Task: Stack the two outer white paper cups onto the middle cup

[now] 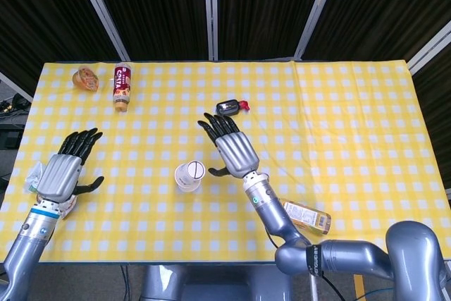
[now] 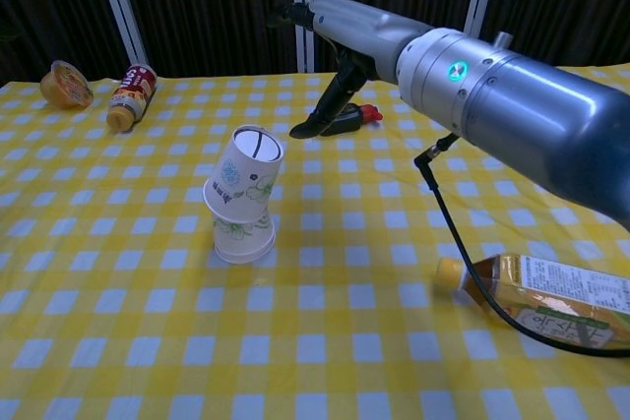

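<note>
Head view shows a yellow-and-white checked tablecloth (image 1: 338,103) covering the table. At its far left corner lies a small round orange-lidded cup (image 1: 85,77), and just beside it a brown bottle with a red label (image 1: 122,87) lies on its side. Nearer the front edge, the left hand (image 1: 63,171) hovers with its fingers spread and released, holding nothing; a bit of crumpled white and green wrapping (image 1: 33,176) shows at its outer side, though what it is cannot be told from here.

Toward the middle stand the white paper cups with a green floral print (image 1: 189,175). In the chest view they are upside down: the lower cup (image 2: 243,235) rests mouth-down on the cloth, and an upper cup (image 2: 244,173) sits on it tilted, its round base leaning toward the camera.

Just right of the cups, the right hand (image 1: 232,148) hangs above the cloth, palm down, fingers stretched apart and empty, apart from the stack. Beyond its fingertips lies a small black device with a red tip (image 1: 230,108). Further right, near the front edge, an amber drink bottle with a pale label (image 1: 307,216) lies on its side, partly behind the right forearm.
</note>
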You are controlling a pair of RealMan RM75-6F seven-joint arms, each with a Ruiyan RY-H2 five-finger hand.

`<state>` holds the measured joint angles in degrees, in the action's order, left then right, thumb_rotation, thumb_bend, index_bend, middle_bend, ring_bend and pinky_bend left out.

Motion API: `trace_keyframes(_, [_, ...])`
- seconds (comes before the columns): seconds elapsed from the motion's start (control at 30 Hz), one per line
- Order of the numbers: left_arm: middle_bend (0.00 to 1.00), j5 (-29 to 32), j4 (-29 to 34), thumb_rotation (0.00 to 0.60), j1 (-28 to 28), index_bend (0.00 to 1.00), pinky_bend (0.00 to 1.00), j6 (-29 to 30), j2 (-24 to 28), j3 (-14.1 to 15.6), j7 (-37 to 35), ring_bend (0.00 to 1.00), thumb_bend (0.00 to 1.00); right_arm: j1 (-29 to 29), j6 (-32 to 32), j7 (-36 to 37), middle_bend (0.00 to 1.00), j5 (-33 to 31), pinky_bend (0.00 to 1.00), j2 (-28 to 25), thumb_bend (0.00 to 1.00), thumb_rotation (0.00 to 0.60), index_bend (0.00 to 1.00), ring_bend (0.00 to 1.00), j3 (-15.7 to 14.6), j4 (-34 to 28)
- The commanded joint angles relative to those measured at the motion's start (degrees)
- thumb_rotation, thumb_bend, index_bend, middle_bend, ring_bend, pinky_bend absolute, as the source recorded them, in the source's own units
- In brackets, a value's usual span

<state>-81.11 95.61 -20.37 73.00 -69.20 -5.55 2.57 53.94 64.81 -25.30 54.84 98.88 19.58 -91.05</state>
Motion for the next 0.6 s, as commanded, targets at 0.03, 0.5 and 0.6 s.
trace_keyframes(0.03, [0.00,0.2,-0.1,0.600,0.0,0.00,0.00,-0.1,0.1,-0.1,-0.4,0.00,0.28,0.7,-0.3,0.1,0.00,-0.7,0.00,1.5,0.00,0.600,0.09,0.00,0.6,1.7])
trace_keyframes(0.5, [0.00,0.6,-0.4,0.600,-0.3,0.00,0.00,-1.0,0.7,-0.3,-1.9,0.00,0.28,2.8,0.0,-0.6,0.00,-1.0,0.00,7.0,0.00,0.600,0.09,0.00,2.2,4.9])
trace_keyframes(0.6, [0.00,0.7,-0.2,0.600,-0.3,0.00,0.00,-1.2,0.9,-0.2,-1.8,0.00,0.28,3.1,0.2,-1.1,0.00,-1.2,0.00,8.2,0.00,0.600,0.09,0.00,2.2,4.8])
